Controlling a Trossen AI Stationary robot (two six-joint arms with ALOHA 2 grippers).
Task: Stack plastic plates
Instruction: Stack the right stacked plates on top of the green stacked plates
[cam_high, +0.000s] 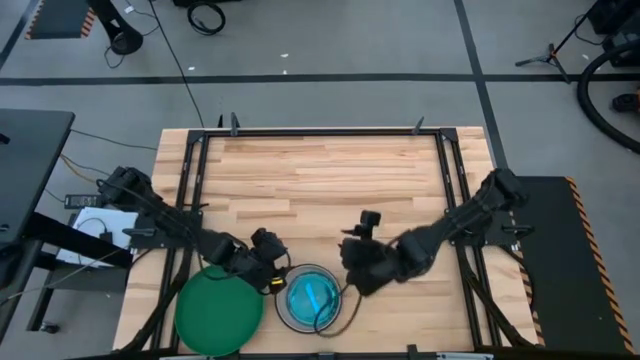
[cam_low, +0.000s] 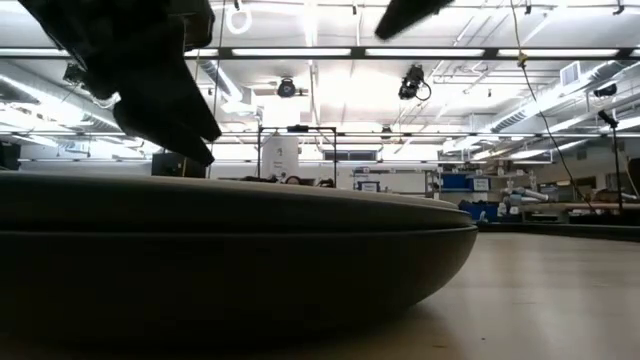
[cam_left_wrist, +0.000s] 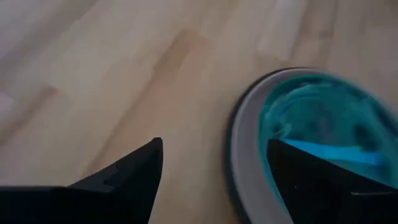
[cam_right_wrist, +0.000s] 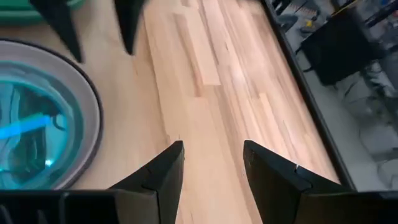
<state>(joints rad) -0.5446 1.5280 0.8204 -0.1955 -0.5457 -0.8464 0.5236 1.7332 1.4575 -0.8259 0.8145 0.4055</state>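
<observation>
The left gripper (cam_high: 277, 272) hangs with fingers spread at the left rim of the cyan plate (cam_high: 312, 296) — which lies on a grey plate (cam_high: 284, 308). The right gripper (cam_high: 352, 272), fingers parted, empty, hovers just right of it; a dark green plate (cam_high: 217, 310) lies left — all on the wooden table (cam_high: 320, 180).

table (cam_high: 320, 180): light wood planks, pale and tan strips, black frame rails
green plate (cam_high: 218, 310): dark green, plain
grey plate (cam_high: 297, 275): whitish-grey rim, dark outer edge
cyan plate (cam_high: 312, 296): bright cyan, glossy, with a lighter streak
left gripper (cam_high: 277, 273): black, a yellow spot at its side
right gripper (cam_high: 350, 273): black
fingers (cam_right_wrist: 165, 171): dark, matte
floor (cam_high: 320, 60): grey, with dark lines
</observation>
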